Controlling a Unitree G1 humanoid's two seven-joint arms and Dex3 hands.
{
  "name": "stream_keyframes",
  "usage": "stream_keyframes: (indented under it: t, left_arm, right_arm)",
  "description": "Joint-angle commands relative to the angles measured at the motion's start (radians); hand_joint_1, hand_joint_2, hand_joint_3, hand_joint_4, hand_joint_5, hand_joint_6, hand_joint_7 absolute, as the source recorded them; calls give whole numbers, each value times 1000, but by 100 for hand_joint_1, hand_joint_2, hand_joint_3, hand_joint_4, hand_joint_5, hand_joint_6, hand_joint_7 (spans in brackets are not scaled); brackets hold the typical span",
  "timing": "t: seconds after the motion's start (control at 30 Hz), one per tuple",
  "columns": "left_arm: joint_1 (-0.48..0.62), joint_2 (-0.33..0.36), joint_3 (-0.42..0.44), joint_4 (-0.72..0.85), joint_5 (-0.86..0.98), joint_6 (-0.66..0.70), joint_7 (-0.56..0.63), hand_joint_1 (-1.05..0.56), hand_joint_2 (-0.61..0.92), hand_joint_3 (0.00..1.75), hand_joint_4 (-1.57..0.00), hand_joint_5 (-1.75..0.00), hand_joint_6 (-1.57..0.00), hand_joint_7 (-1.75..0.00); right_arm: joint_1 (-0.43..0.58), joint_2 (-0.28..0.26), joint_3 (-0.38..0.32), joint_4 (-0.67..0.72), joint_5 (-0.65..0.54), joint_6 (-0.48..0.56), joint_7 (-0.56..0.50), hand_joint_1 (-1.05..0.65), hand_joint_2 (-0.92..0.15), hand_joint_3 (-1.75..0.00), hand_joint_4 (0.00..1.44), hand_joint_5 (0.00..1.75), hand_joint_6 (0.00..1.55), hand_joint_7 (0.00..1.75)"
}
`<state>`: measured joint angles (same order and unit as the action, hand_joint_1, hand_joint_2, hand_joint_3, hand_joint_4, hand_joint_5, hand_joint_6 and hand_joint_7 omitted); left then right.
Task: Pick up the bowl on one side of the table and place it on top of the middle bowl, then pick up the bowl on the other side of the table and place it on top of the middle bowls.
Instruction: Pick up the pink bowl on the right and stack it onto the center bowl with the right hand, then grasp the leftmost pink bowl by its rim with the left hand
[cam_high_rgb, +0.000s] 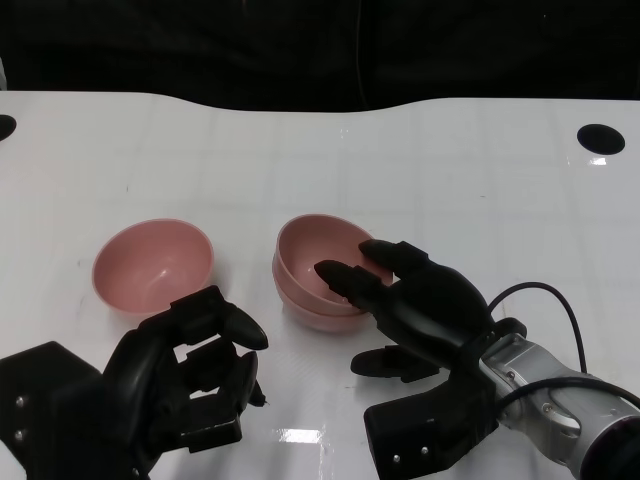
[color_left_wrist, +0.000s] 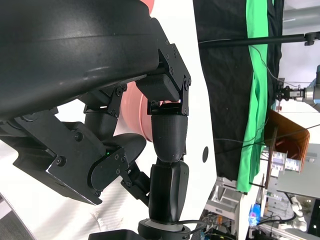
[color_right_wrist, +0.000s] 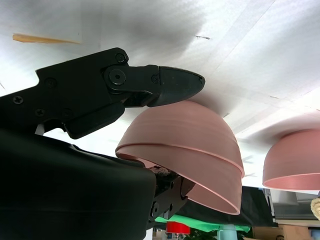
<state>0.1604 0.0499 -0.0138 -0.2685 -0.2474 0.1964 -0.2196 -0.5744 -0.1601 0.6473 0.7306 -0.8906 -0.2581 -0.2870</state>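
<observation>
Head view: the right hand (cam_high_rgb: 405, 300) is open over the rim of the upper bowl (cam_high_rgb: 325, 262), nested in the middle bowl (cam_high_rgb: 318, 312) on the white table (cam_high_rgb: 480, 180); the left hand (cam_high_rgb: 195, 375), fingers curled and empty, sits near the side bowl (cam_high_rgb: 153, 265).

The right hand (cam_high_rgb: 400, 300) reaches forward from its silver forearm (cam_high_rgb: 560, 400), fingers (cam_high_rgb: 345, 278) hooked over the rim of the stacked pink bowls (cam_high_rgb: 318, 270), the thumb outside, apart from the wall, not pinching it. The left hand (cam_high_rgb: 195, 365) sits low at the near left, fingers curled in, holding nothing.
</observation>
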Motion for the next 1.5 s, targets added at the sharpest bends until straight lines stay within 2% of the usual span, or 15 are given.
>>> stream_keyframes:
  t: [0.03,0.23,0.57,0.67,1.07,1.13,1.2,1.37,1.5]
  left_arm:
    - [6,8,2,-10,3,-5,-1,-8,44,123,-69,-172,-74,-140]
    - [6,8,4,-12,4,-3,2,-9,44,123,-69,-171,-73,-141]
    - [4,10,5,-11,9,0,5,-10,49,115,-70,-169,-72,-142]
    - [0,9,8,7,1,-16,-7,-10,49,115,-71,-170,-73,-143]
    - [-6,6,8,17,-1,-22,-8,-8,46,120,-71,-169,-76,-140]
    - [-7,7,8,17,2,-25,-9,-8,46,120,-72,-169,-76,-139]
    - [-8,7,7,18,4,-25,-9,-9,46,121,-72,-168,-76,-139]
    - [-8,6,12,22,1,-38,-11,-9,41,128,-73,-170,-76,-141]
    - [-7,6,12,24,2,-43,-10,-9,39,131,-73,-170,-75,-141]
  right_arm:
    - [11,-9,-18,-28,26,-7,-9,-81,-92,-49,0,22,9,1]
    - [28,-15,-37,-70,45,-14,-19,-78,-92,-46,0,24,10,1]
    - [60,-31,-76,-147,77,-50,-42,-78,-92,-50,0,27,8,0]
    - [93,-46,-120,-228,126,-82,-25,-77,-92,-49,0,27,7,0]
    - [156,-86,-180,-364,178,-101,48,-77,-92,-48,0,26,6,0]
    - [196,-109,-209,-419,219,-125,72,-74,-92,-39,0,37,11,3]
    - [211,-115,-222,-440,231,-132,87,-73,-92,-36,0,41,12,4]
    - [292,-162,-269,-534,276,-165,129,-71,-92,-34,0,53,16,6]
    - [309,-165,-285,-553,286,-171,150,-70,-92,-34,0,55,17,6]
